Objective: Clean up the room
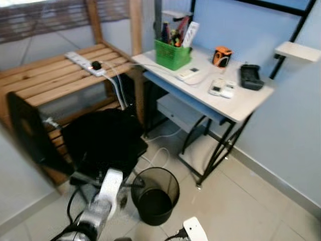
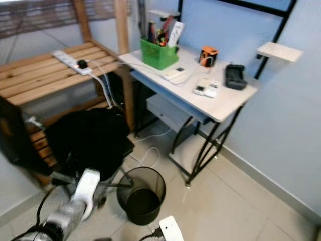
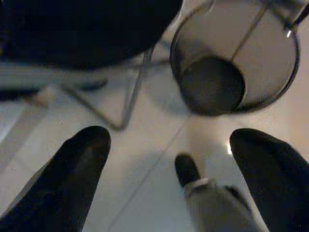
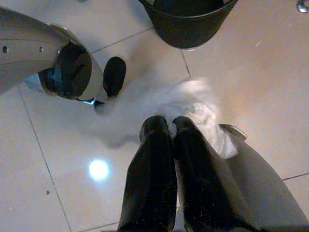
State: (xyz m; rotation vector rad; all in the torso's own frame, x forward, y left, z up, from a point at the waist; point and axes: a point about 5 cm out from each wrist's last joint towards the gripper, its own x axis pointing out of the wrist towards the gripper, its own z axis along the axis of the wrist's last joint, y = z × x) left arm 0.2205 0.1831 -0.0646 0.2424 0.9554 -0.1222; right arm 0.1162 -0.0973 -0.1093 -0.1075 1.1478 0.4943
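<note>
The right gripper (image 4: 164, 126) has its two long black fingers pinched together on a crumpled white tissue (image 4: 200, 118), which bulges out blurred beyond the fingertips; it hangs over the pale glossy tiled floor (image 4: 58, 193), a little short of the round black mesh wastebasket (image 4: 188, 26). The left gripper (image 3: 169, 145) is held with its black fingers (image 3: 82, 159) spread wide apart and nothing between them, pointing down at the floor beside the same wastebasket (image 3: 236, 63), whose dark bottom shows through the open top. The silver left arm (image 1: 103, 201) reaches forward low on the left in the head views, next to the wastebasket (image 1: 155, 196).

Just behind the basket stands a black-seated chair on a thin metal frame (image 1: 103, 138). Behind the chair is a slatted wooden bench-like shelf (image 1: 50, 75) carrying a white power strip (image 1: 85, 63) with a black plug in it and white cables hanging down. To the right is a white-topped desk on black metal legs (image 1: 241, 103); on it sit a green plastic basket packed with pens and tools (image 1: 173, 52), a small orange and black object (image 1: 221, 56), a black box-shaped device (image 1: 251, 76) and white flat devices (image 1: 220, 88). A small white wall shelf (image 1: 298, 50) juts out from the blue wall
</note>
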